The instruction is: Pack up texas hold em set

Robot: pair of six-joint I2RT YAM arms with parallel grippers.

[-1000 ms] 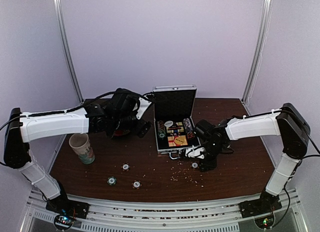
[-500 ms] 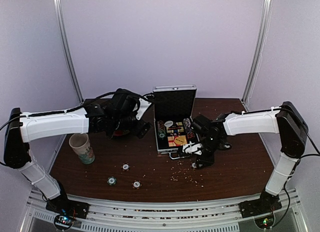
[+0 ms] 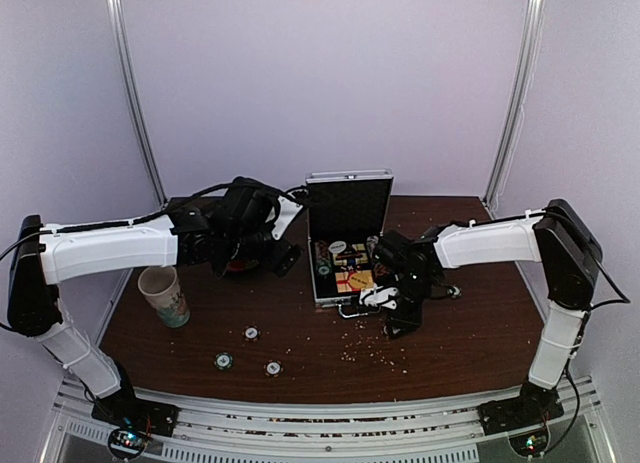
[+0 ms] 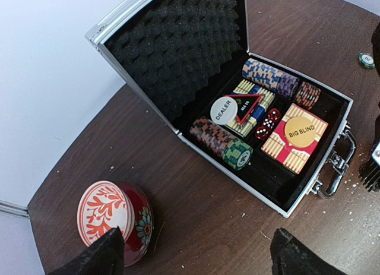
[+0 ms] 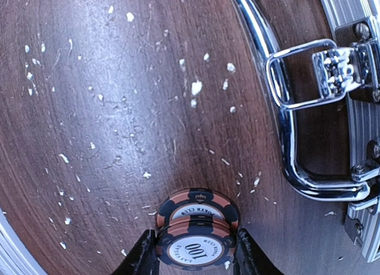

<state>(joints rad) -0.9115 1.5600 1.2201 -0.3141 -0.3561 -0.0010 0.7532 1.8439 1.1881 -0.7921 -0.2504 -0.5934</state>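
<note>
The silver case (image 3: pixel 349 285) stands open at table centre, its foam lid (image 4: pixel 178 55) upright. Inside lie rows of chips (image 4: pixel 221 143), a white DEALER disc (image 4: pixel 226 109), red dice (image 4: pixel 267 123) and the red-yellow card box (image 4: pixel 295 150) with a yellow BIG BLIND disc (image 4: pixel 301 132) on it. My right gripper (image 5: pixel 195 252), just in front of the case handle (image 5: pixel 285 108), is shut on an orange-and-black chip (image 5: pixel 196 245); what looks like a second chip sits behind it. My left gripper (image 4: pixel 193 260) hangs open left of the case, above bare wood.
Three loose chips (image 3: pixel 251 333) (image 3: pixel 223 361) (image 3: pixel 272 367) lie near the front left, another (image 3: pixel 455 292) right of the case. A patterned paper cup (image 3: pixel 165 295) stands at the left. The red-and-white bowl (image 4: pixel 110 218) sits by my left fingers. Crumbs dot the wood.
My right gripper closed on the chip that lay right of the case handle and carried it left, toward the front of the case. The left arm has not moved.
</note>
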